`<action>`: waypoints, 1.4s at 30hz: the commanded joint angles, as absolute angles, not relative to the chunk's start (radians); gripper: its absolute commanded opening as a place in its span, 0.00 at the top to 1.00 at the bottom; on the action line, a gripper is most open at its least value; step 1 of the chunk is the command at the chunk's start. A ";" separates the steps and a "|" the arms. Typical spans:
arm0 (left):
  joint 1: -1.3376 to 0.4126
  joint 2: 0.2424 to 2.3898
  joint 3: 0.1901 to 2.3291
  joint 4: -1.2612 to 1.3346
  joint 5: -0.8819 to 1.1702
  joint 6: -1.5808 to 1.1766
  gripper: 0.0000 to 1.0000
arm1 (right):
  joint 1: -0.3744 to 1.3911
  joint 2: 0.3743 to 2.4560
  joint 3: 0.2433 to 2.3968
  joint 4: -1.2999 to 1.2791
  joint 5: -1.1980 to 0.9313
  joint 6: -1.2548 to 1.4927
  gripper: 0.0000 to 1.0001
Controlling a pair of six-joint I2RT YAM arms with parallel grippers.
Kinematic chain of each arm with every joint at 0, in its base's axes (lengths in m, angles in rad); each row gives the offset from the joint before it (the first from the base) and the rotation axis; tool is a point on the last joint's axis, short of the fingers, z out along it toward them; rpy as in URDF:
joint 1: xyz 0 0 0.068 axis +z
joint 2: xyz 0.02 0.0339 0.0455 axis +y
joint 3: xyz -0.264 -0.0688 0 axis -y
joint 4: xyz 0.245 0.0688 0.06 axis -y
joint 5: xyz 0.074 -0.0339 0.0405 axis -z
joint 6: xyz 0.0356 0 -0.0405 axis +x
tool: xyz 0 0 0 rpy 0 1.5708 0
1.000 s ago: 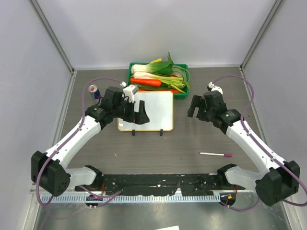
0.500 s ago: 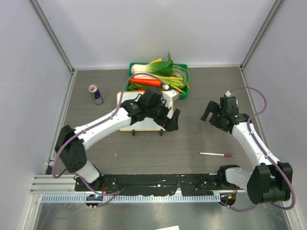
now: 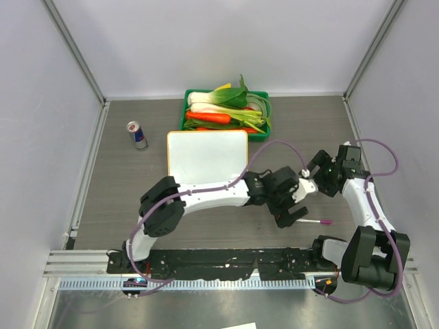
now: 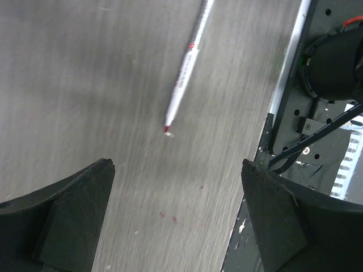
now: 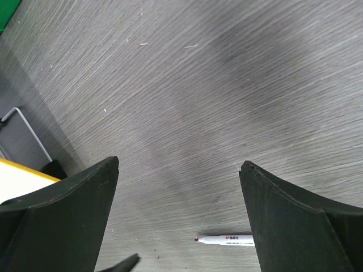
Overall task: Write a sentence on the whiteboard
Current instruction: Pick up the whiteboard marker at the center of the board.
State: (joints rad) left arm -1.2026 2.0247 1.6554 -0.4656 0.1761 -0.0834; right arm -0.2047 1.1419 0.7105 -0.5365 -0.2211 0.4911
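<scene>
The whiteboard [image 3: 207, 156] is propped on a stand in the middle of the table, white with a thin light rim. No writing shows on it, so the sentence is not in view. A thin white marker [image 3: 310, 221] with a magenta end lies on the table at the front right. It also shows in the left wrist view [image 4: 184, 68] and the right wrist view [image 5: 229, 240]. My left gripper [image 3: 293, 214] [image 4: 177, 167] is open and empty, just left of the marker. My right gripper [image 3: 315, 175] [image 5: 180, 164] is open and empty, behind the marker.
A green tray [image 3: 257, 134] of vegetables stands behind the whiteboard. A drink can [image 3: 137, 135] stands at the left. The black base rail [image 3: 226, 260] runs along the front edge and shows close by in the left wrist view [image 4: 317, 113]. A whiteboard corner shows in the right wrist view [image 5: 17, 175].
My left arm has swung from the whiteboard's left side across it to the front right, next to the marker. My right gripper has drawn back to the right.
</scene>
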 commanded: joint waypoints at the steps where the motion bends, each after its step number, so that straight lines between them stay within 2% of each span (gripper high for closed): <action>1: -1.241 2.089 1.724 -0.417 0.150 -0.009 0.05 | -0.248 1.144 0.672 -0.474 -0.313 0.518 0.07; 9: -1.267 2.218 1.807 -0.420 0.123 0.029 0.11 | -0.267 1.198 0.663 -0.433 -0.362 0.523 0.08; 16: -1.270 2.353 1.937 -0.491 0.130 0.058 0.32 | -0.275 1.223 0.683 -0.428 -0.362 0.511 0.07; 20: -1.273 2.378 1.933 -0.509 0.112 0.087 0.52 | -0.285 1.223 0.683 -0.426 -0.357 0.514 0.08; 26: -1.290 2.365 1.852 -0.488 0.087 0.106 0.98 | -0.296 1.227 0.681 -0.423 -0.359 0.514 0.07; 32: -1.292 2.293 1.755 -0.474 0.022 0.089 1.00 | -0.299 1.204 0.690 -0.423 -0.364 0.503 0.08; 42: -1.249 2.034 1.505 -0.388 -0.074 0.011 1.00 | -0.299 1.132 0.735 -0.443 -0.365 0.498 0.01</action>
State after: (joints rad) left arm -1.2743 2.1479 1.5757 -0.3672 -0.0196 0.0570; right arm -0.2939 1.1858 0.6796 -0.4500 -0.3500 0.5026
